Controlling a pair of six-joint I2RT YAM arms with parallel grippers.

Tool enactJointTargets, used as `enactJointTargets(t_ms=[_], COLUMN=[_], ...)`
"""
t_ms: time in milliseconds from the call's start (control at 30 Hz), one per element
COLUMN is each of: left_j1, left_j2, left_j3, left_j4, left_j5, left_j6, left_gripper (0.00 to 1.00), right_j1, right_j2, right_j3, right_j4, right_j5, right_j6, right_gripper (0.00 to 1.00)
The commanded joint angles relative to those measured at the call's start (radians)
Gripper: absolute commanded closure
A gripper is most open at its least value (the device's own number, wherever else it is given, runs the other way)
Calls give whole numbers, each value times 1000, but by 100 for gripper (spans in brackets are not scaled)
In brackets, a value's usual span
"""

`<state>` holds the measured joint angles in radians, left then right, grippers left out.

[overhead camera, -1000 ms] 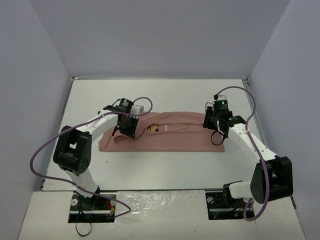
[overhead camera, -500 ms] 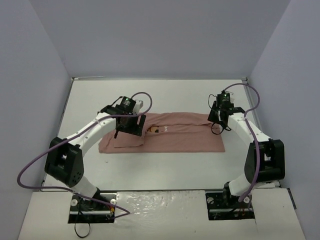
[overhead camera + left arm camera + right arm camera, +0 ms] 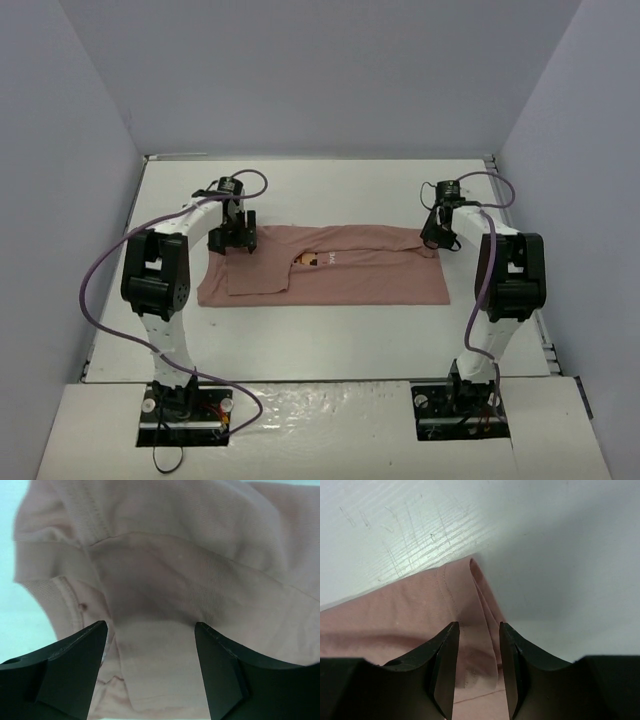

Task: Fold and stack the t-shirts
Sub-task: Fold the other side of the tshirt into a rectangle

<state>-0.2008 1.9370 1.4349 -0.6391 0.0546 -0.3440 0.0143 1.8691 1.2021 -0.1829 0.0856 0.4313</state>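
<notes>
A dusty-pink t-shirt [image 3: 330, 270] lay as a long flat band across the middle of the white desk [image 3: 320, 190]. It looked light, soft and limp, likely to sag and wrinkle when lifted, so hems and corners seemed the best places to pinch. At the band's upper-left end the left gripper [image 3: 238, 238] hung over doubled cloth, jaws spread wide and released. At the upper-right corner the right gripper [image 3: 436, 232] straddled a raised crease, jaws partly apart, gripping nothing visible. Bare desk lay above and below the shirt, with walls [image 3: 320, 80] further off on three sides.
</notes>
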Motion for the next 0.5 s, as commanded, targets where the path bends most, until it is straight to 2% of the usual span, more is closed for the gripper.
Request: enactJointTargets(t_ms=[0,167,333,467], left_j1=[-10,1,33,59], left_j2=[1,41,65,82], left_j3=[68,57,34,14], left_j4=[11,22,25,29], left_j5=[16,20,-8,-29], left_j6=[-34,-45,-50,-49], left_gripper=[33,36,56,63], right_j1=[4,4,2,-26], right_j2=[5,42,73,81], right_j3=[53,58,69,88], right_j4=[5,4,3,-3], right_j5=[-4,-1,82,160], right_j6=[20,4,-15,-37], right_gripper=[65,65,67,69])
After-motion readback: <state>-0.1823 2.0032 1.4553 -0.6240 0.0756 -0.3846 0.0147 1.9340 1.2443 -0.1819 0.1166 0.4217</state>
